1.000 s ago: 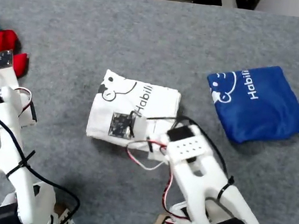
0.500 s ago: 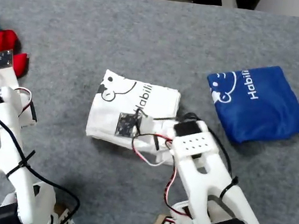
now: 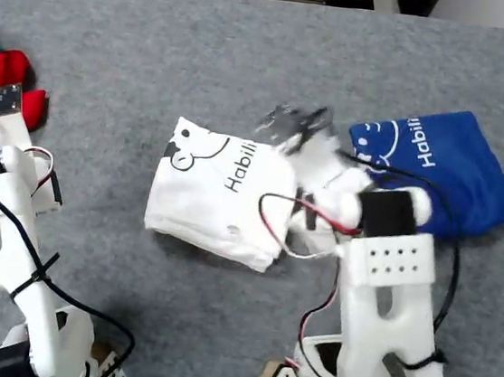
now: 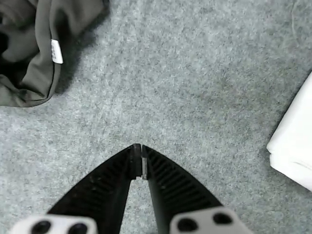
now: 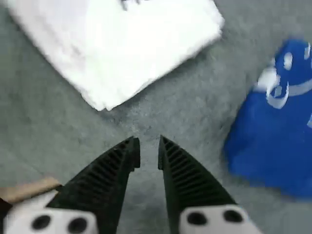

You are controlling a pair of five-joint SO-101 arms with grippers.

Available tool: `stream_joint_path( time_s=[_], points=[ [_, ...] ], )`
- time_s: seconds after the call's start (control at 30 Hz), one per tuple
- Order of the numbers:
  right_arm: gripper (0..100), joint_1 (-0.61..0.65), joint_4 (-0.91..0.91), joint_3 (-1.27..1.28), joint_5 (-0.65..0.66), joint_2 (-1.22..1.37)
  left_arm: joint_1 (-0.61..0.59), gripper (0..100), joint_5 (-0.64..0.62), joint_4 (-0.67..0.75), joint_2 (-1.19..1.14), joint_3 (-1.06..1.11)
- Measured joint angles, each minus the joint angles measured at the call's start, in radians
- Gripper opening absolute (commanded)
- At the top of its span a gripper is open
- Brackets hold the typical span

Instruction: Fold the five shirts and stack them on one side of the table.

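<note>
Since a second ago the right arm has swung off the folded white shirt, whose near right corner it covered. It now stands just to the shirt's right, between it and the folded blue shirt. The right hand is blurred in the high view, above the white shirt's far right corner. The white shirt has not shifted on the grey desk, and the left arm, well to the shirt's left, has kept still. A loop of the right arm's wires overlaps the white shirt's right edge. A bunched red garment lies far to the shirt's left. The right wrist view shows the right hand narrowly parted and holding nothing, over bare desk between the white shirt and the blue one. The left wrist view shows the left hand with its tips together, gripping nothing. That view also shows an edge of the white shirt and, well apart from it, a crumpled dark garment with a white label.
</note>
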State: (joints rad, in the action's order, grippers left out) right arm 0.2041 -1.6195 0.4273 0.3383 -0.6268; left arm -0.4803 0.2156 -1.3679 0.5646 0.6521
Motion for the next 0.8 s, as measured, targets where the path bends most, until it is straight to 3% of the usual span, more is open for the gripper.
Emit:
stream_joint_path(
  time_s=[0.1,0.27,0.37,0.57,0.7,0.8],
  points=[
    [8.3,-0.058,-0.002,-0.003,-0.186,0.060,0.000,2,0.000,0.000,0.000,0.000],
    [25.8,-0.064,-0.017,0.051,-0.242,0.184,0.000,2,0.000,0.000,0.000,0.000],
    [31.3,-0.040,-0.049,0.091,-0.269,0.262,0.000,2,0.000,0.000,0.000,0.000],
    [25.5,0.129,-0.057,0.101,-0.387,0.391,-0.026,2,0.000,0.000,0.000,0.000],
    [18.6,0.155,-0.063,0.028,-0.496,0.393,-0.083,2,0.046,0.000,0.000,0.000],
    [20.7,0.160,-0.074,-0.040,-0.595,0.379,-0.129,2,0.086,0.000,0.000,0.000]
  ],
)
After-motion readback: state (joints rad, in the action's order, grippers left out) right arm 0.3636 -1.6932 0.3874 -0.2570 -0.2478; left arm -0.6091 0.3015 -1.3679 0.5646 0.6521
